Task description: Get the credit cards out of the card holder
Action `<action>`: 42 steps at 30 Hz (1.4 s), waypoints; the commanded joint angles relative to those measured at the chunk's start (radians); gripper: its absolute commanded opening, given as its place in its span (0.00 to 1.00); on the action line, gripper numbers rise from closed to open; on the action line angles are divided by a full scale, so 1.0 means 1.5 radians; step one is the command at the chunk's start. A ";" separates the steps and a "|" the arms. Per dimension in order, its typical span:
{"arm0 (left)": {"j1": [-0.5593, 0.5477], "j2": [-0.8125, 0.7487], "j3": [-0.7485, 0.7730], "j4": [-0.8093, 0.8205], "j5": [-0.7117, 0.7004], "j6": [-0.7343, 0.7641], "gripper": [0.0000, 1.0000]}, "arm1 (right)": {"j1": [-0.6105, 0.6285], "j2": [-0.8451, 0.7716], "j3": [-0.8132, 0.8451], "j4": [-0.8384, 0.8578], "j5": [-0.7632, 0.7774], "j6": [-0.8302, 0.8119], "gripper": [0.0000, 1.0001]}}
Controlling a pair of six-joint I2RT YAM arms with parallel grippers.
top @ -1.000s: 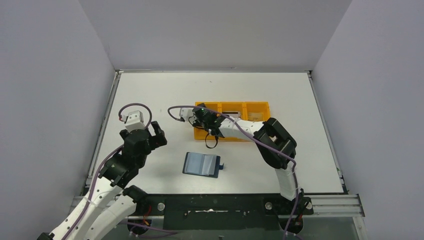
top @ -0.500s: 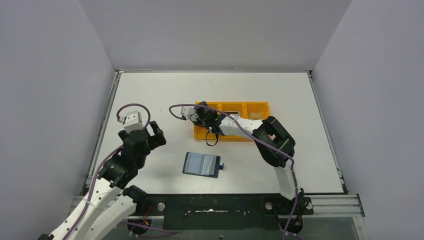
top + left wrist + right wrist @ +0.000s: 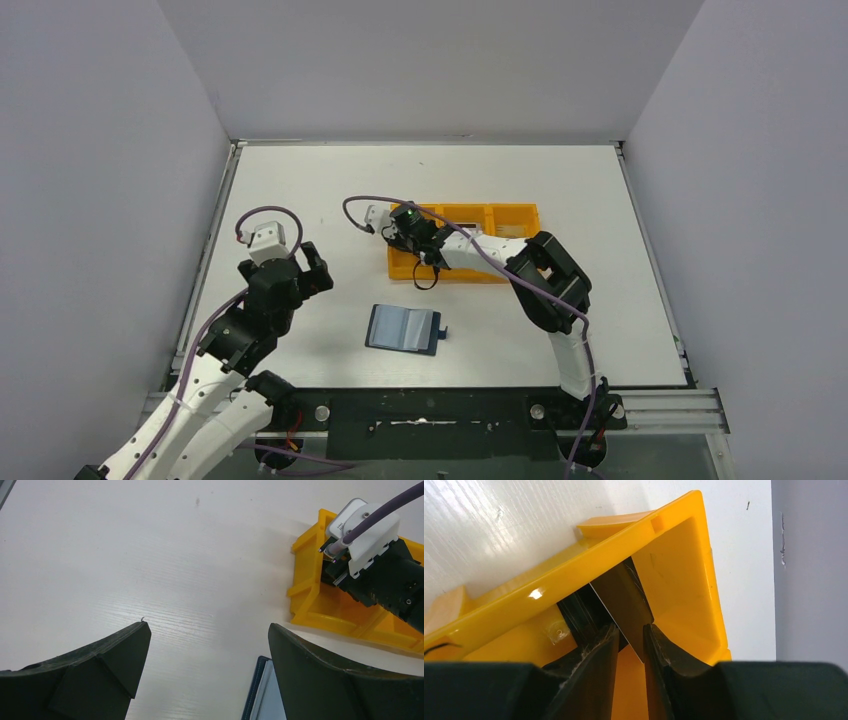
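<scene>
The card holder [image 3: 403,329] lies open on the table near the front, blue-grey pockets up; its left edge [image 3: 260,695] shows beside my left gripper's right finger. My left gripper [image 3: 305,265] [image 3: 208,626] hovers wide open over bare table, left of the card holder, holding nothing. My right gripper [image 3: 408,228] [image 3: 630,627] is down in the left compartment of the orange tray [image 3: 510,212]. A dark credit card [image 3: 624,597] stands on edge between its fingers, leaning on the tray wall [image 3: 684,580]. The jaws stand slightly apart, with a gap on the card's left side.
The orange tray [image 3: 305,587] has three compartments; a pale card lies in the middle one [image 3: 463,218]. A dark ridged shape [image 3: 579,612] sits behind the standing card. Grey walls close the table at the left, back and right.
My right gripper's jaws have parted from the dark card, and the wrist has shifted slightly toward the tray's far-left corner. The left arm and the card holder have not moved.
</scene>
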 commanded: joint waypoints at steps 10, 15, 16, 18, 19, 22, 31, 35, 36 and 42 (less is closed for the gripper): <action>0.005 0.004 0.006 0.016 0.001 0.004 0.90 | -0.022 0.000 0.030 0.049 0.050 0.138 0.33; 0.005 0.005 0.005 0.016 0.003 0.004 0.90 | -0.025 -0.001 0.032 0.039 0.015 0.170 0.35; 0.005 0.006 0.005 0.016 0.003 0.004 0.90 | -0.026 0.000 0.034 0.036 0.013 0.173 0.35; 0.005 0.006 0.005 0.016 0.003 0.004 0.90 | -0.026 0.002 0.038 0.029 0.012 0.180 0.35; 0.005 0.006 0.005 0.017 0.003 0.004 0.90 | -0.026 0.001 0.039 0.025 0.008 0.183 0.35; 0.006 0.010 0.005 0.018 0.006 0.005 0.90 | -0.026 -0.005 0.041 0.009 -0.013 0.197 0.36; 0.007 0.012 0.005 0.018 0.010 0.006 0.90 | -0.026 -0.054 0.027 -0.005 -0.073 0.243 0.38; 0.008 0.012 0.006 0.017 0.011 0.006 0.90 | -0.027 -0.097 0.015 -0.003 -0.076 0.308 0.39; 0.008 0.012 0.005 0.017 0.011 0.006 0.90 | -0.026 -0.112 0.009 -0.003 -0.072 0.337 0.40; 0.009 0.013 0.005 0.015 0.008 0.005 0.90 | -0.048 -0.210 -0.026 -0.067 -0.153 0.618 0.73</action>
